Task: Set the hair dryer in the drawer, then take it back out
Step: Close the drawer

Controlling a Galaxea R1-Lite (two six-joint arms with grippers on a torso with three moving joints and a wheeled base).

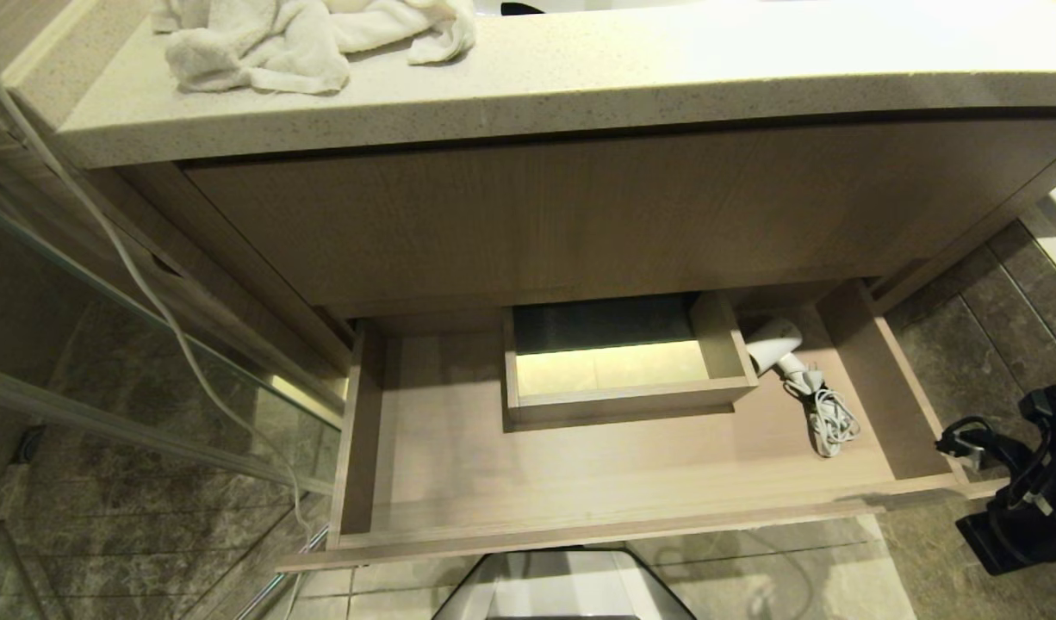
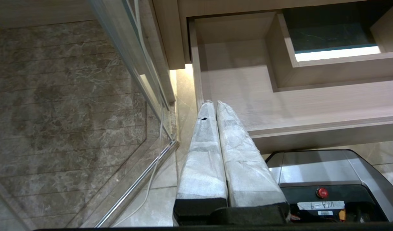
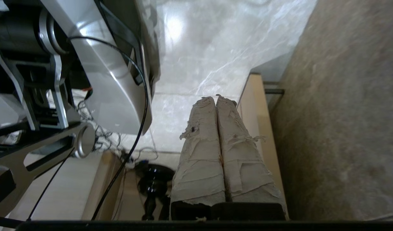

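The drawer (image 1: 631, 465) stands pulled out beneath the vanity, its pale floor in full view. The hair dryer (image 1: 773, 343) lies inside it, at the far right, just to the right of the boxed cut-out (image 1: 623, 366) that rises from the middle of the drawer's far side. Its barrel points toward the cut-out's right wall and seems to touch it. The white cord (image 1: 829, 422) trails from the handle toward the near side and ends in a loose coil on the drawer floor, near the right wall.

The right pincer (image 3: 215, 99) is clenched, its two wrapped fingers pressed together with nothing between them. In the right wrist view it hangs over pale floor tiles beside a pale wooden edge. In the head view the right arm (image 1: 1023, 482) shows at the right edge, outside the drawer's near right corner and well apart from the hair dryer.

The left pincer (image 2: 215, 103) is also clenched and empty, its fingertips over the drawer's near left corner.

A crumpled white towel (image 1: 313, 39) lies on the speckled surface (image 1: 666, 77) above, at its far left. A thin white cable (image 1: 162, 314) runs down the glass panel to the left of the vanity.
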